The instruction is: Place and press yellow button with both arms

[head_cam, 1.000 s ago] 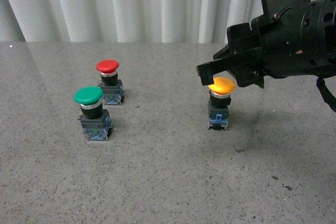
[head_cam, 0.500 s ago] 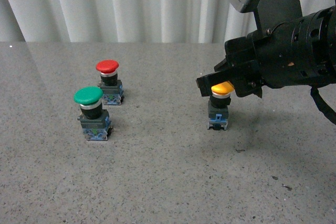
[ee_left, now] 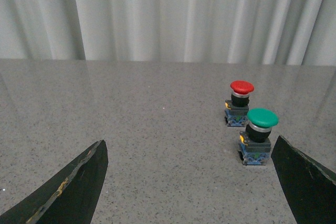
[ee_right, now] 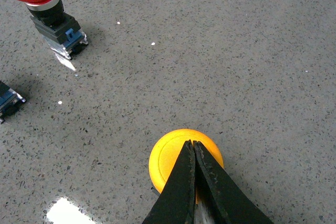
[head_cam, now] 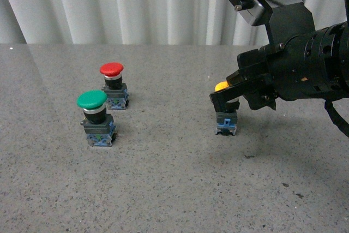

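The yellow button (head_cam: 221,87) stands upright on the grey stone table, right of centre; only a sliver of its cap and its blue-grey base show in the front view. My right gripper (head_cam: 224,101) is shut, its closed tips lying on top of the cap. In the right wrist view the shut gripper (ee_right: 192,144) rests on the middle of the yellow button (ee_right: 170,156). My left gripper (ee_left: 189,182) is open and empty, well above the table; its arm is out of the front view.
A green-capped button (head_cam: 92,102) and a red-capped button (head_cam: 112,70) stand together on the left of the table; they also show in the left wrist view, the green one (ee_left: 261,119), the red one (ee_left: 241,87). White curtains hang behind the table.
My right gripper has come down onto the yellow cap, which now is mostly hidden behind the fingers. The other buttons have not moved.
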`<act>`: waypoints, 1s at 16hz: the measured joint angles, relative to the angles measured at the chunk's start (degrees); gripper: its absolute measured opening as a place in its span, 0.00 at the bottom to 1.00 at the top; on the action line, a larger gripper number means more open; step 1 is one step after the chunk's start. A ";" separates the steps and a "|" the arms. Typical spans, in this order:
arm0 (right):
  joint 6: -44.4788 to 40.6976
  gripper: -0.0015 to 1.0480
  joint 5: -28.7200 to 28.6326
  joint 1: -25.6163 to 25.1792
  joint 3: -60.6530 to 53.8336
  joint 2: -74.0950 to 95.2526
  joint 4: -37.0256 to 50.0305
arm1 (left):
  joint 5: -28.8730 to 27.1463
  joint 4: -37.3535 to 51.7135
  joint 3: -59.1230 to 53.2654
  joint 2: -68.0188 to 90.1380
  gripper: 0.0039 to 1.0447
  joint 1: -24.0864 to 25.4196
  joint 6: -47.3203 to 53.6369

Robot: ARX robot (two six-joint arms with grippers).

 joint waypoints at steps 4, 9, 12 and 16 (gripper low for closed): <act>-0.55 0.02 0.02 0.02 0.02 0.24 -0.22 | 0.00 0.00 0.00 0.00 0.94 0.00 0.00; -2.03 0.02 0.66 0.02 0.68 1.03 -1.79 | 0.00 0.00 0.00 0.00 0.94 0.00 0.00; -2.19 0.02 0.61 0.00 0.81 0.81 -1.88 | 0.00 0.00 0.00 0.00 0.94 0.00 0.00; -1.75 0.02 0.61 -0.04 0.85 -0.26 -2.10 | -0.02 0.00 0.00 0.00 0.94 0.00 0.00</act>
